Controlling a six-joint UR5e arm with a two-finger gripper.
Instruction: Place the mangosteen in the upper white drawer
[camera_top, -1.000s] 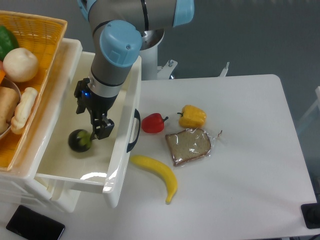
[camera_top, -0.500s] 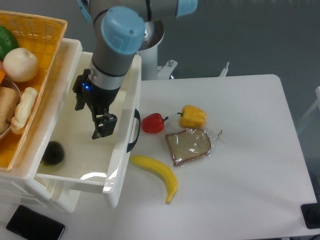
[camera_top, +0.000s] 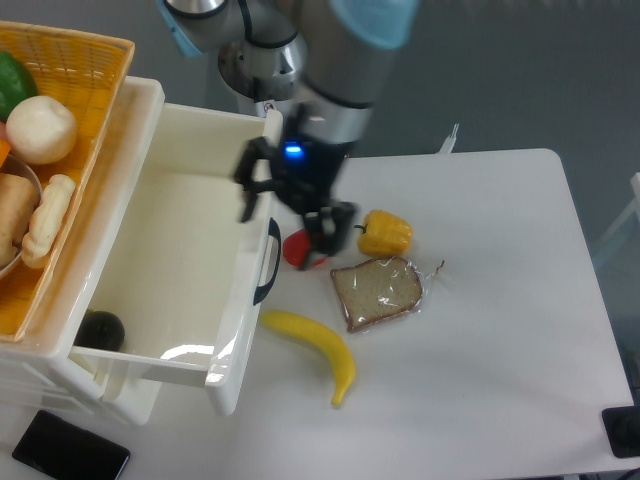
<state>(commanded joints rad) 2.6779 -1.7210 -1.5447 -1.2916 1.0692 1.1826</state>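
Black and glossy, the mangosteen (camera_top: 101, 330) lies on the floor of the upper white drawer (camera_top: 170, 250), in the near left corner, partly hidden by the drawer's white left rim. The gripper (camera_top: 288, 215) hangs above the drawer's front wall and dark handle (camera_top: 268, 262), over the table (camera_top: 480, 330); its fingers are parted and hold nothing. A red pepper (camera_top: 298, 250) sits just beside the handle, partly hidden by 1 finger. A yellow pepper (camera_top: 386, 232), a bagged bread slice (camera_top: 377, 292) and a banana (camera_top: 315, 348) lie near it.

Judgement: placement appears complete and only the retreat remains. To do it well, lift clear of the drawer wall, avoid brushing the red pepper, and leave the drawer undisturbed.
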